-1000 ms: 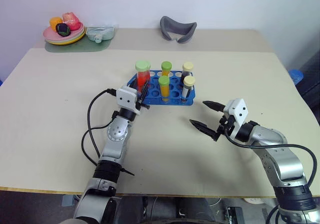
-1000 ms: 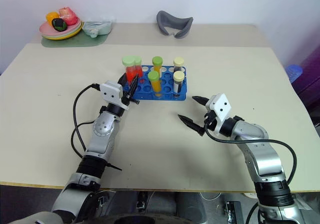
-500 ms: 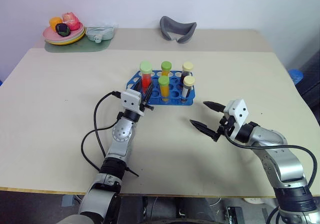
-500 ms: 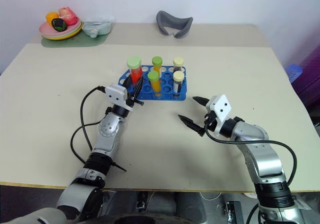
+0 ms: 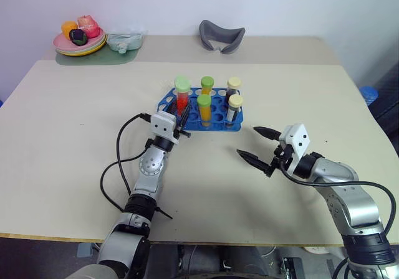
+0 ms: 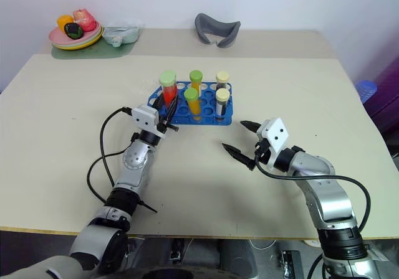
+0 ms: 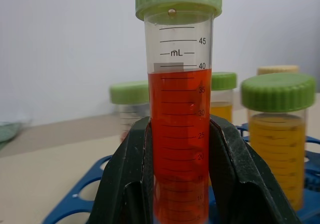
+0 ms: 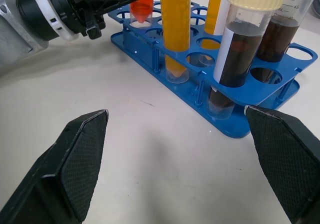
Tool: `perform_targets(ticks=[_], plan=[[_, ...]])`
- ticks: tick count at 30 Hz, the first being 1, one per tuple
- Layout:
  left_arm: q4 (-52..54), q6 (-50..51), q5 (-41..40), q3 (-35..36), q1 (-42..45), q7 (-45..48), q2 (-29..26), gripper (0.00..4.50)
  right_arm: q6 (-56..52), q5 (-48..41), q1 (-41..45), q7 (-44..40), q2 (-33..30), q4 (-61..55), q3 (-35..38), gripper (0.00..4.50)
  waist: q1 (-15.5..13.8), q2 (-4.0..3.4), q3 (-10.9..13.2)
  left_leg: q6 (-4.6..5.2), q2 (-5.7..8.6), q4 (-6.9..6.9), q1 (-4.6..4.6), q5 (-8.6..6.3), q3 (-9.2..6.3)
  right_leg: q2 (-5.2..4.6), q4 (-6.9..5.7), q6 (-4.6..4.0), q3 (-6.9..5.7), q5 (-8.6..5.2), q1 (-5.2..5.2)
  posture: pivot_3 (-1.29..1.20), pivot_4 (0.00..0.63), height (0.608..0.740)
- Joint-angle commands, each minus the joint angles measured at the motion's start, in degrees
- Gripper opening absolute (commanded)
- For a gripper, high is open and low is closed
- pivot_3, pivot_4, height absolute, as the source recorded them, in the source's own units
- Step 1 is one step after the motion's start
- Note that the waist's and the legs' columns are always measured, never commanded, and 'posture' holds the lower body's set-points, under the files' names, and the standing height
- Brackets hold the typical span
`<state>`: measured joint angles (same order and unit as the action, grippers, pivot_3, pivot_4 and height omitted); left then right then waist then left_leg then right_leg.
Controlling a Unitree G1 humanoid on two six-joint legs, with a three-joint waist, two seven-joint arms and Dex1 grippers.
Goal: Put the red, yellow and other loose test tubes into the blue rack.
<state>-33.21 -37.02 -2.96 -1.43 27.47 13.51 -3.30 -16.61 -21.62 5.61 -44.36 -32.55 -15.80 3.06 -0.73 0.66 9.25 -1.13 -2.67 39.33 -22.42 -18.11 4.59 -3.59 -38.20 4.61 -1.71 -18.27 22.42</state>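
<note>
— What do I have on the arms themselves?

— Both are silver-grey metal links with black joint bands. Each wrist carries a white, boxy camera housing. The left gripper and right gripper each end in two black tapered fingers.

— Cabling?

— I see a black cable looping loosely beside the left forearm, and another running along the right forearm.

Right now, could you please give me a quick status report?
Left gripper shut on red tube above blue rack. Right gripper open, idle. Nothing in the way.
</note>
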Motion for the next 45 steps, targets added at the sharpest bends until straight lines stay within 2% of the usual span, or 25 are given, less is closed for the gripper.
perform_targets(ticks=[1,28,32,35,39,45], plan=[[0.7,-1.5,0.4,0.6,0.0,-0.5,-0.4,1.12,0.3,-1.1,0.1,0.0,-0.2,-2.5,1.2,4.50,0.0,0.00,0.0,0.00,0.00,0.00,0.00,0.00,0.00,0.00,0.00,0.00,0.00,0.00,0.00,0.00,0.150,0.735],[-2.5,-2.1,0.2,1.0,1.5,0.6,0.9,1.12,0.5,-1.0,0.5,-0.2,-0.3,-2.2,1.2,4.50,0.0,0.00,0.0,0.00,0.01,0.00,0.00,0.00,-0.01,0.00,0.00,0.00,-0.01,0.00,-0.01,0.00,0.150,0.735],[-1.5,-0.1,-2.4,1.2,1.0,2.5,1.5,1.12,0.5,-1.0,0.7,-0.4,-0.3,-2.0,1.2,4.50,0.0,-0.01,0.0,0.00,0.01,0.00,0.00,0.00,0.00,0.00,0.00,0.00,-0.01,0.00,-0.01,0.00,0.150,0.735],[-0.7,0.9,-3.4,1.4,0.7,3.5,1.7,2.34,0.5,-1.0,0.8,-0.4,-0.3,-2.0,1.2,4.50,0.0,-0.01,0.0,0.00,0.01,0.00,0.01,0.00,0.00,0.00,0.00,0.00,-0.01,0.00,-0.01,0.00,0.150,0.735],[0.9,0.9,-1.6,1.5,-0.2,2.1,1.0,4.36,0.4,-1.1,0.5,-0.5,-0.3,-2.2,1.3,4.50,0.0,-0.01,0.0,0.00,0.01,0.00,0.01,0.00,0.00,0.00,0.00,0.00,-0.01,0.00,-0.01,0.00,0.150,0.735],[7.5,3.0,-3.8,1.9,-4.2,3.4,-0.3,4.47,0.2,-1.2,0.1,-0.5,-0.4,-2.5,1.5,4.50,0.0,-0.01,0.0,0.00,-0.01,0.00,0.00,0.00,-0.01,0.00,0.00,0.00,0.00,0.00,0.00,0.00,0.150,0.735]])
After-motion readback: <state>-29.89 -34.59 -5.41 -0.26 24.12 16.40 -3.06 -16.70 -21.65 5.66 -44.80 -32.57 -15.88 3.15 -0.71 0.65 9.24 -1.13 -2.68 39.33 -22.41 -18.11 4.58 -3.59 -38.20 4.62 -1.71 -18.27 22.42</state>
